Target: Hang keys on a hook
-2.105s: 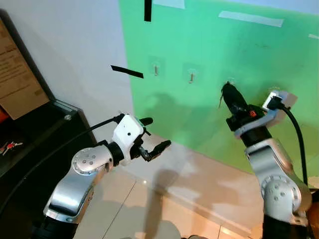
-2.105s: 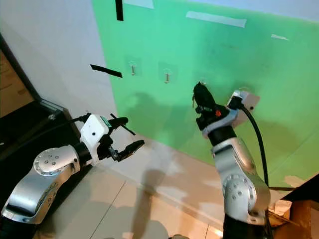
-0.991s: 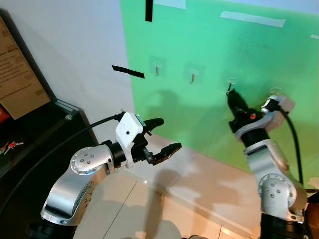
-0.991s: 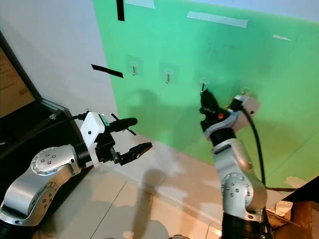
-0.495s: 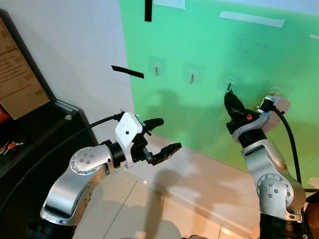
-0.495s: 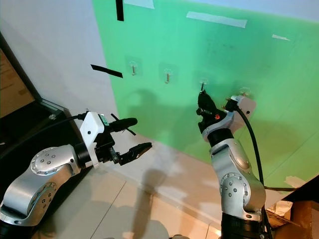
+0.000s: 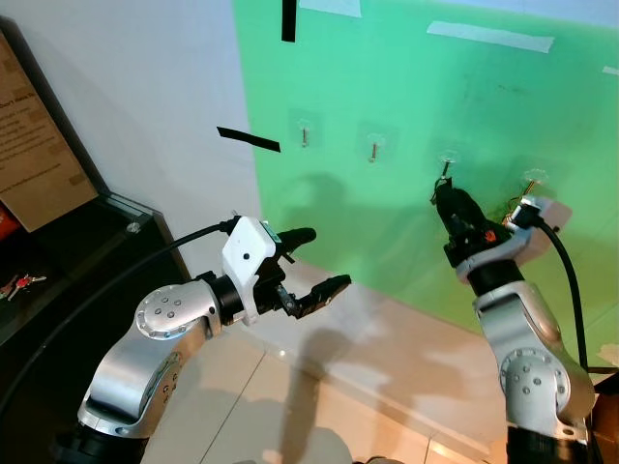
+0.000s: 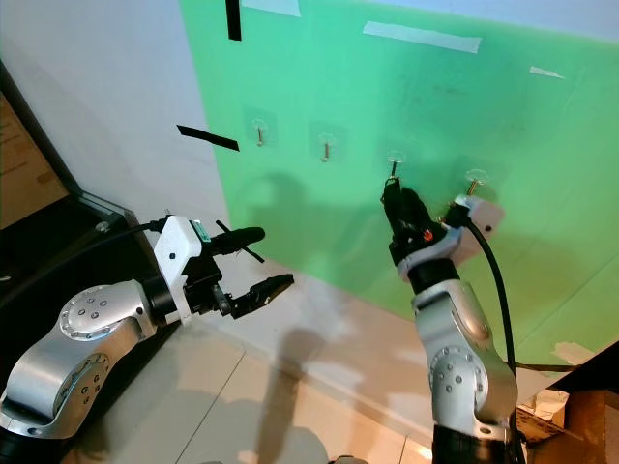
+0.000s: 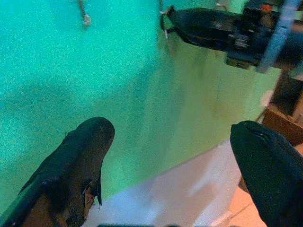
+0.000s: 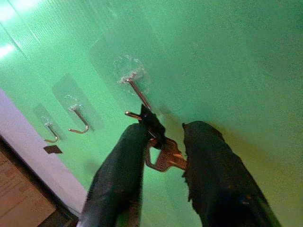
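Several clear adhesive hooks line the green wall. My right gripper (image 7: 438, 195) is raised to the third hook (image 7: 445, 167) and is shut on the keys (image 10: 163, 158). In the right wrist view the brass key sits between the two black fingers (image 10: 120, 179), and its ring lies at the tip of that hook (image 10: 137, 92), touching or nearly so. My left gripper (image 7: 327, 257) is held out low toward the wall, open with nothing in it. The left wrist view shows its fingers (image 9: 78, 158) wide apart, with the right gripper (image 9: 189, 26) ahead.
Two hooks (image 7: 304, 135) (image 7: 373, 150) lie left of the third, and another hook (image 7: 530, 180) right of it. Black tape strips (image 7: 248, 139) mark the wall. A black cabinet (image 7: 68, 261) stands at left with a red key set (image 7: 17, 283) on it and a cardboard box (image 7: 29, 126) above.
My right gripper drew back slightly down and left, uncovering the fourth hook. My left arm stretched forward a little, then stayed put.
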Motion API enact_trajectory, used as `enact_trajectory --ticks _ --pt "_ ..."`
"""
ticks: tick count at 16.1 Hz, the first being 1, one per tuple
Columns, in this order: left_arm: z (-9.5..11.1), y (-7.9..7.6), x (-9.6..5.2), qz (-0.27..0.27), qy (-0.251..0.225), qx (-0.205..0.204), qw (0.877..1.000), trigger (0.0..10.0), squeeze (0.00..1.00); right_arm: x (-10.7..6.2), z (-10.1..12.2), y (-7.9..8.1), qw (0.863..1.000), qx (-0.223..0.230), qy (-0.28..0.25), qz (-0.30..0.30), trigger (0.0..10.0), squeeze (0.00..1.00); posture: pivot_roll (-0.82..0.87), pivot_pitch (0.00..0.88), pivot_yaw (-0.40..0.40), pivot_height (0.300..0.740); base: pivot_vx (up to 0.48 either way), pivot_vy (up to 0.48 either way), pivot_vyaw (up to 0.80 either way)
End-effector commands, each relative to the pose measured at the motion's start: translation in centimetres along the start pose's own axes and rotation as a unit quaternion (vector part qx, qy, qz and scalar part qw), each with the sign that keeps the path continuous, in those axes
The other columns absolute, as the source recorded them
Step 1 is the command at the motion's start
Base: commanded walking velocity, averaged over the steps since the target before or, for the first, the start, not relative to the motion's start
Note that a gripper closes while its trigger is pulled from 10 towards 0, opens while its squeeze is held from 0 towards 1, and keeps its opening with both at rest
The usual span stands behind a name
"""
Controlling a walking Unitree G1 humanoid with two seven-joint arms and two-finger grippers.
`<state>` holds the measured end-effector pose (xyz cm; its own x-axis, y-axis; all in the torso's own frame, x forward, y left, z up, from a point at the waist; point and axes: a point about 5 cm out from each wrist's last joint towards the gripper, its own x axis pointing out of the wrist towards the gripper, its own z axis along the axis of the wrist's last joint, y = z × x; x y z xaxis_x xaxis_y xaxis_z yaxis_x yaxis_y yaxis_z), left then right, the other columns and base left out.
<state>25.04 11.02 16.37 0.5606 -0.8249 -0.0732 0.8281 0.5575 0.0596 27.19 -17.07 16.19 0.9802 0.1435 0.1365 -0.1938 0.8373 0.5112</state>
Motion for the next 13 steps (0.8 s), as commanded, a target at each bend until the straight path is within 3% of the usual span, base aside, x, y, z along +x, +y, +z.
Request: enact_trajectory --ticks 1,2,4,5,7,10,13 --pt "0.1 0.4 -0.2 0.021 0.000 0.007 1.000 10.0 0.00 -0.2 0.5 0.0 1.000 -0.008 -0.013 0.005 10.0 1.00 -0.04 0.000 0.043 0.740 0.000 0.000 0.00" --pt "-0.5 1.7 -0.6 0.092 0.016 0.018 0.996 10.0 0.00 -0.7 0.2 0.1 1.000 -0.016 0.009 0.021 10.0 1.00 -0.04 0.000 0.043 0.740 0.000 0.000 0.00" --pt "-0.9 2.5 -1.2 0.143 0.026 0.019 0.989 10.0 0.00 -1.4 -0.2 0.6 0.997 -0.044 0.028 0.062 10.0 1.00 -0.04 0.000 0.043 0.740 0.000 0.000 0.00" --pt "-1.3 2.8 -2.0 0.176 0.032 0.017 0.984 10.0 0.00 -2.1 -1.1 0.6 0.991 -0.099 0.057 0.073 10.0 1.00 -0.04 0.000 0.040 0.740 0.000 0.000 0.00" --pt "-3.0 3.9 -3.3 0.247 0.097 0.043 0.963 10.0 0.00 -2.6 -2.0 0.1 0.986 -0.139 0.075 0.059 10.0 1.00 -0.04 0.000 0.037 0.740 0.000 0.000 0.69" --pt "-3.2 4.1 -3.6 0.292 0.078 0.038 0.952 10.0 0.00 -2.6 -2.9 0.0 0.985 -0.146 0.086 0.027 10.0 1.00 -0.04 0.000 0.034 0.740 0.000 0.000 0.80" --pt "-2.9 3.7 -3.2 0.299 0.066 0.046 0.951 10.0 0.00 -2.7 -3.8 -1.5 0.980 -0.153 0.115 -0.047 10.0 1.00 -0.04 0.000 0.028 0.740 0.000 0.000 0.79"
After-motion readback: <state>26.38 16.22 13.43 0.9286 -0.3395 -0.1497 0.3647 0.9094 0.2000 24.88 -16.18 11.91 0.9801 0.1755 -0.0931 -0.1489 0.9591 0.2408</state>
